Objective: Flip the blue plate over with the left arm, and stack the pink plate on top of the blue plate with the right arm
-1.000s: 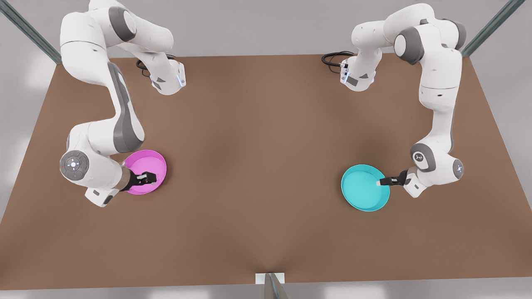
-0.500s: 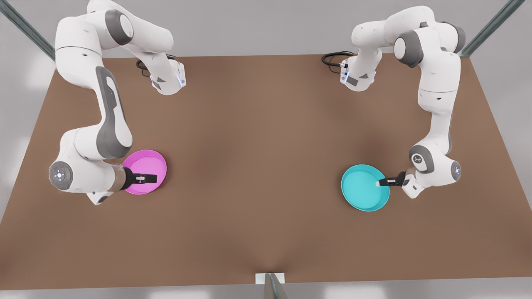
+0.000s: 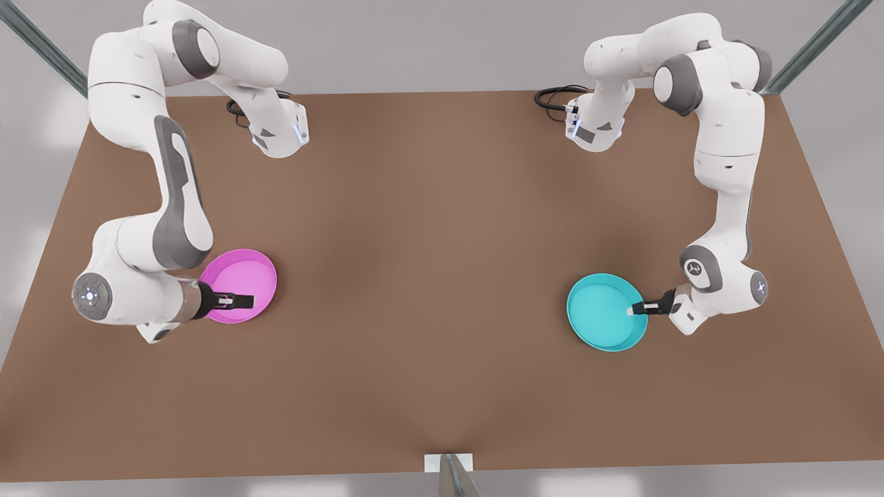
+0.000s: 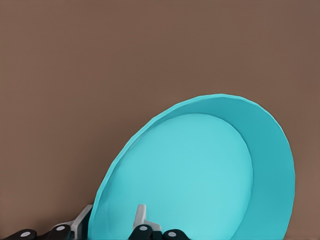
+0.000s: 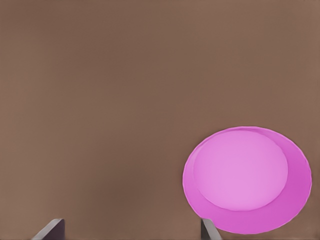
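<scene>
Brown table [image 3: 428, 276] in grey room, left pincer [image 3: 632, 310] astride blue plate [image 3: 601, 314] rim at right, right pincer [image 3: 247, 301] apart over pink plate [image 3: 245, 273] at left

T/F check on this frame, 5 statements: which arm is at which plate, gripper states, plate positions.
1. The left gripper has its fingers astride the blue plate rim. True.
2. The blue plate is already flipped upside down. False: its hollow faces up.
3. The right gripper is open above the pink plate. True: its fingers stand apart in the right wrist view.
4. The pink plate is stacked on the blue plate. False: they lie far apart on the table.
5. The pink plate is at the front view's right. False: it is at the left.
</scene>
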